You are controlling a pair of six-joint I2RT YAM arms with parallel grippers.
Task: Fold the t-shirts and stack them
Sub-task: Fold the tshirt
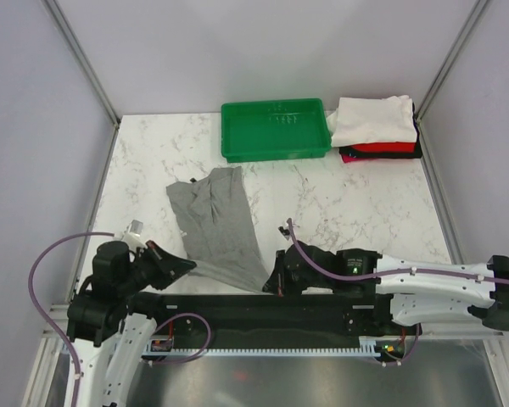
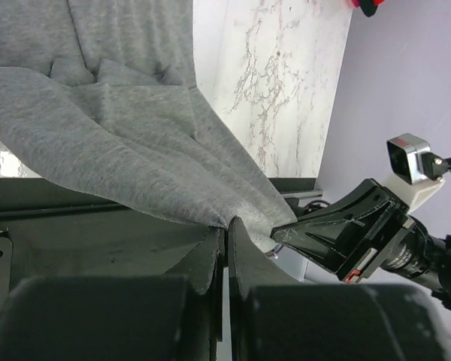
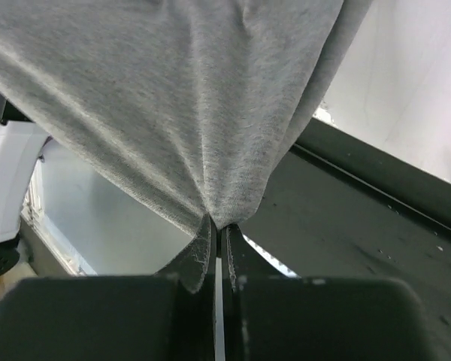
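Observation:
The heather-grey t-shirt (image 1: pixel 218 222) lies bunched and stretched from mid-table down to the near edge. My left gripper (image 1: pixel 187 267) is shut on its near left edge; in the left wrist view (image 2: pixel 225 223) the cloth (image 2: pixel 135 143) runs up from the pinched tips. My right gripper (image 1: pixel 270 284) is shut on its near right corner; in the right wrist view (image 3: pixel 219 228) the cloth (image 3: pixel 180 98) hangs above the tips. A folded stack with a white shirt (image 1: pixel 373 119) over red (image 1: pixel 382 147) and black (image 1: pixel 407 153) shirts sits at the far right.
A green plastic tray (image 1: pixel 276 130) stands at the back centre, left of the folded stack. A black rail (image 1: pixel 263 309) runs along the near table edge under both grippers. Grey walls and metal frame posts enclose the marble table (image 1: pixel 339 203).

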